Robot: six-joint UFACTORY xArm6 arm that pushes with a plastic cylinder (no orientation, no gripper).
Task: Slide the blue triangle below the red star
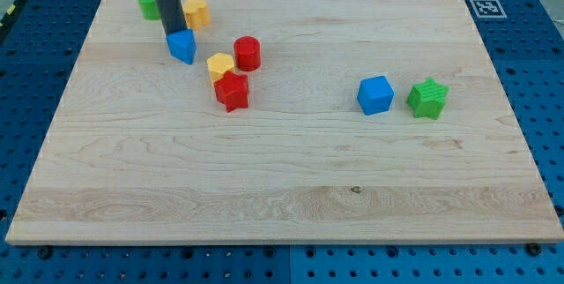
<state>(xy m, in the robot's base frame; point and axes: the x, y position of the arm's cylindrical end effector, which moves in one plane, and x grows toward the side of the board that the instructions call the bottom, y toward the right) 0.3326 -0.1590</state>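
The blue triangle (182, 46) lies at the upper left of the wooden board (282, 169). The red star (233, 91) lies to its lower right, a short gap away. My tip (174, 33) is the lower end of the dark rod and touches the blue triangle's upper left edge. A yellow hexagon block (220, 65) sits just above the red star, touching it, between the triangle and the star.
A red cylinder (248, 53) stands to the right of the yellow hexagon. A green block (149, 3) and a yellow block (196, 11) lie at the top left beside the rod. A blue cube (375, 94) and a green star (428, 98) lie at the right.
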